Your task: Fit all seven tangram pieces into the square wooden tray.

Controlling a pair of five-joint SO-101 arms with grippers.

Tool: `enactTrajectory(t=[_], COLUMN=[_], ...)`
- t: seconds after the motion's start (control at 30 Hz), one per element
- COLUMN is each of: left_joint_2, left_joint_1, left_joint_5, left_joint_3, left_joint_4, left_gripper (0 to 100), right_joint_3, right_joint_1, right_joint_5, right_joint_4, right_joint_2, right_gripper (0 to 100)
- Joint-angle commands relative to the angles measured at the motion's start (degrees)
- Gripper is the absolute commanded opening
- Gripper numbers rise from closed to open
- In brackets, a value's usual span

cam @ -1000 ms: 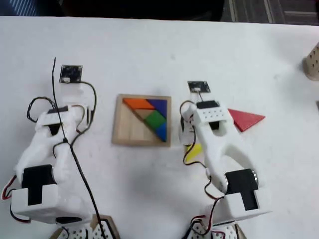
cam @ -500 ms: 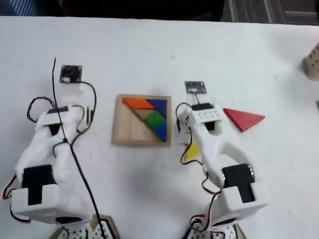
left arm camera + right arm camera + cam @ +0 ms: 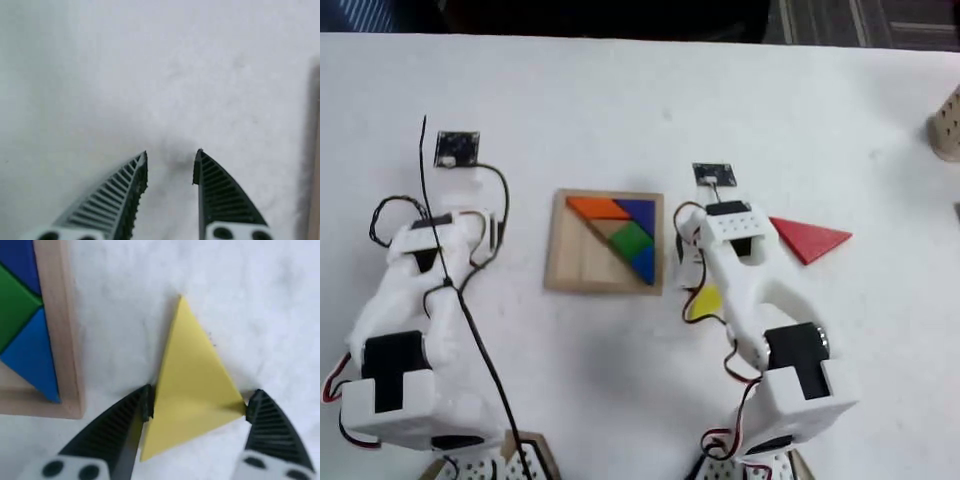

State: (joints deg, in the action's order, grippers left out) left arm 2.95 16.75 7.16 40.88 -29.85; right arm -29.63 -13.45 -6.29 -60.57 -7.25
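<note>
The right pincer (image 3: 200, 401) stands apart astride the yellow triangle (image 3: 192, 385), which lies flat on the worktop (image 3: 620, 100) just beside the wooden tray (image 3: 570, 270) (five coloured pieces sit in it). The left pincer (image 3: 170, 160) hangs apart over the worktop. The red triangle (image 3: 810, 238) lies nearer the right edge.

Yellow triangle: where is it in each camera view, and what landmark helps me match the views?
High view: the yellow triangle lies on the table just right of the wooden tray, by its near right corner, partly under the right arm.
Right wrist view: it lies between the right gripper and its open fingers, beside the tray's rim.
Left wrist view: the left gripper is open above the table.
Shared landmark: the tray corner holding the blue piece.
</note>
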Motion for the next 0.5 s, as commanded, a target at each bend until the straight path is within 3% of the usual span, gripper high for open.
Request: enactTrajectory(t=[0.0, 0.47], left_joint_2=[-0.22, -0.22], left_joint_1=[0.66, 0.66], left_joint_5=[-0.97, -0.97], left_joint_3=[-3.34, -3.34], left_joint_4=[-0.44, -0.44], left_gripper=[17, 17], right_joint_3=[2.20, 4.40], right_joint_1=[0.75, 3.47], right_joint_5=[-2.02, -0.70], right_joint_4=[-0.40, -3.21], right_joint_2=[0.22, 1.19], right_gripper=[17.9, 12.5])
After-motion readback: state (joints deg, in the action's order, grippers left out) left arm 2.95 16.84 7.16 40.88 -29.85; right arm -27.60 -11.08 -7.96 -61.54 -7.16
